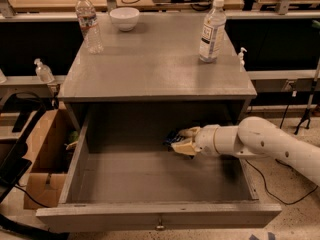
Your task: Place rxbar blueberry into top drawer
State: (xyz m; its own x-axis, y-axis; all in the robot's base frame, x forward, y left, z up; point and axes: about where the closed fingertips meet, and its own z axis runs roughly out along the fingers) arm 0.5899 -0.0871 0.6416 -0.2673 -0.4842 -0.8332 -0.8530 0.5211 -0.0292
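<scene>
The hand [182,140], reaching in from the right, sits low inside the pulled-out top drawer [75,170]. Its two fingers are closed on one end of the rxbar blueberry [170,136], so the dark bar juts leftward toward the rear of the cavity, under the desk [150,69] top. Carrying the bar below the drawer's rim suggests the release comes next, leaving only a short drop to the floor.
</scene>
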